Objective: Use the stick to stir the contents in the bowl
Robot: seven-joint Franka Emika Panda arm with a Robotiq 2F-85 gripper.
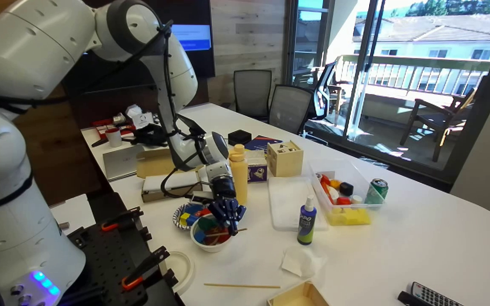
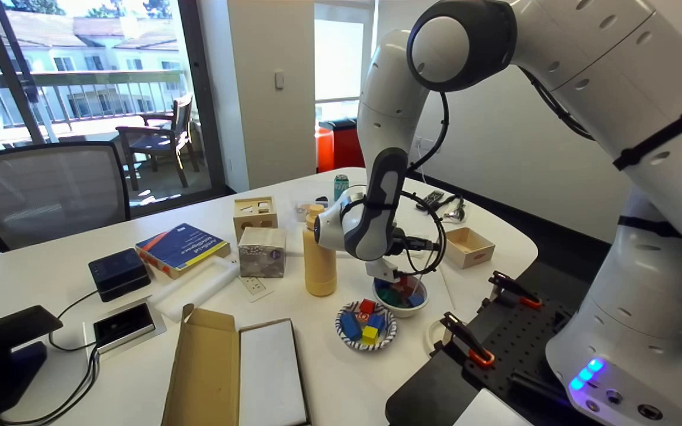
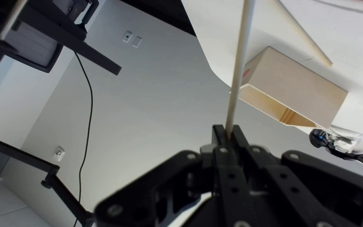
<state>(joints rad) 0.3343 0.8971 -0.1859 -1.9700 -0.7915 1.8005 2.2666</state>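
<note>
Jaws of gripper (image 3: 228, 131) pinched on slim stick (image 3: 239, 56), which reaches over bowl (image 1: 212, 248); contact w/ contents (image 2: 399, 294) unclear. Prob. light, stiff wood; may pivot in pinch under side load. Rec. grip upper part, leave length to stir.

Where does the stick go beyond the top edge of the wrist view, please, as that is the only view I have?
Observer: The stick reaches from the pincer over the white bowl, as an exterior view shows.
Operator: Thank you. What is inside it?
Observer: Blue, green and red pieces, seen in both exterior views.
Operator: Does anything sit close to it, please?
Observer: Yes, a patterned bowl holding blocks sits beside it in both exterior views; I cannot tell whether the two touch.
</note>
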